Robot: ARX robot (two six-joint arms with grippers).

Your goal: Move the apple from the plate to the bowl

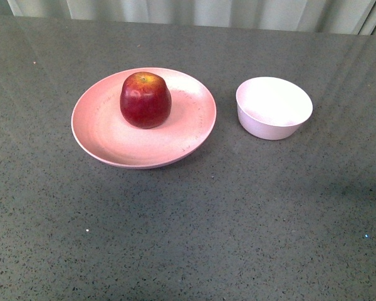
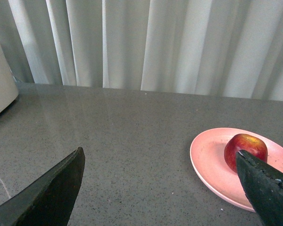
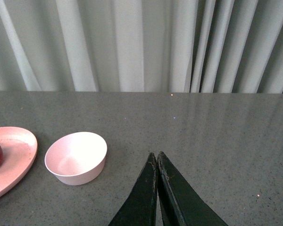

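1. The grey speckled counter (image 1: pixel 188 238) carries everything. A pale pleated curtain (image 2: pixel 179 42) hangs behind its far edge.
2. The pink plate (image 1: pixel 100 125) lies left of centre in the front view. It is wide and shallow, so its low rim should not block a sideways or downward approach.
3. The bowl (image 1: pixel 263 128) stands to the right of the plate, near it but not touching, and it is empty. It is deep and only a little wider than the fruit, so the drop should be centred and made from low down.
4. The apple (image 1: pixel 145 100) sits upright on the plate, a little toward the far side, stem dimple up. Nothing has been moved yet, so the step in hand is the reach and grasp.
5. The left pincer (image 2: pixel 159 151) is spread wide and empty, with the apple showing beside one finger in its wrist view. It seems the better placed. I would take the apple across its widest girth and close gently, since the round, glossy skin may slip.
6. The right pincer (image 3: pixel 156 154) is pressed together and empty, and the bowl lies ahead of it and off to one side. It should stay clear of the bowl.
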